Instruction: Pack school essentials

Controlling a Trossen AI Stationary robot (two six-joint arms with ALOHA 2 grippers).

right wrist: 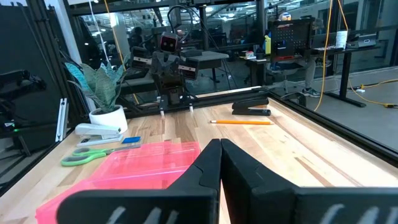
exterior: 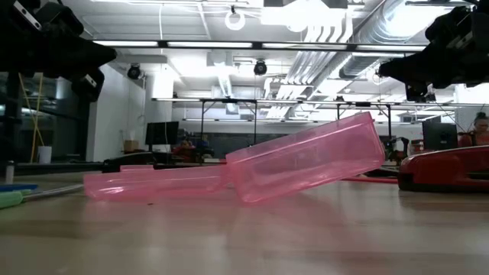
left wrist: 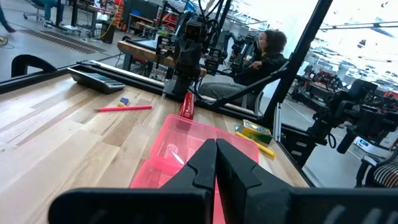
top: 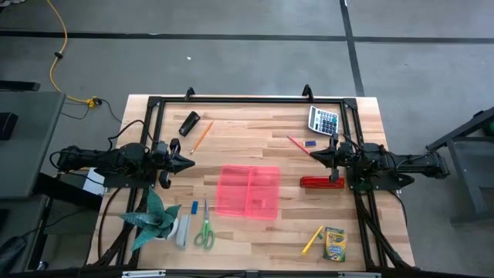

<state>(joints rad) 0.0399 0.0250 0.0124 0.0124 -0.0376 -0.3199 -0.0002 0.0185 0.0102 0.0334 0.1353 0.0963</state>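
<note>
An open pink plastic case (top: 248,191) lies mid-table. Around it are an orange pencil (top: 201,137), a red pencil (top: 298,144) with a small blue eraser (top: 310,143), green-handled scissors (top: 204,234), a small blue piece (top: 194,207), a yellow marker (top: 312,240) and a crayon box (top: 334,245). My left gripper (top: 187,162) hovers shut left of the case. My right gripper (top: 312,155) hovers shut to the case's right, above the table. In the low view one half of the case (exterior: 306,156) tilts up.
A calculator (top: 323,120) sits at the far right and a red stapler (top: 322,182) just right of the case. A black stapler (top: 189,123) is at the far left. A white stapler (top: 182,230) and a green paper plant (top: 154,220) stand near left. People sit beyond the table.
</note>
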